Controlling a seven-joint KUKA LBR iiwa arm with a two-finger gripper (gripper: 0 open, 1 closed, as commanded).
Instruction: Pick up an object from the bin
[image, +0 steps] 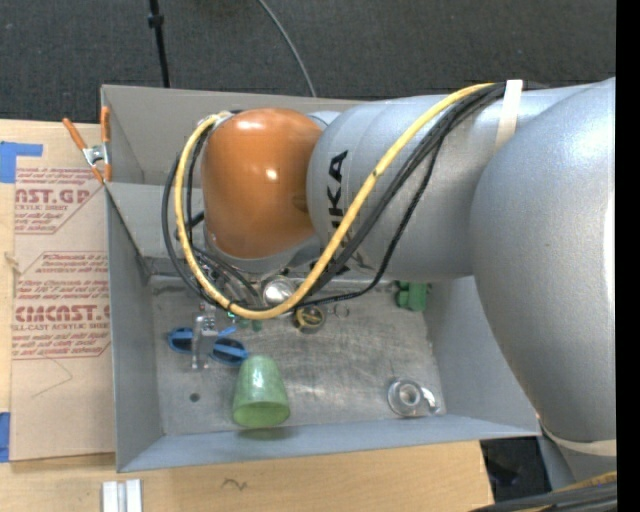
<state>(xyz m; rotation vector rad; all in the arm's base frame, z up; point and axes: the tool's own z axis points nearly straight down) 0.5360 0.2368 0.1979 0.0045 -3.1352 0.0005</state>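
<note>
The hand (204, 348) hangs low over a small blue piece (230, 350) at the lower left of the bin (135, 300); open or closed, none can tell. A descent off-line could nudge the green cup (260, 393) just beside.

- The gripper (204, 338) is low over the left of the floor, with a blue thing (228, 349) right at it, spread to both sides.
- Just right of it and nearer the front lies a green cup (261, 394) on its side.
- Left of it, a bare strip runs to the left wall (125, 300).
- Right of it, past the cup, the floor (350, 360) is bare up to a silver ring (406, 397).
- Further right and back: a brass piece (310, 318), then a green block (411, 295).
- Over it, the orange cover (258, 185) and cables (192, 262) overhang the back.
</note>
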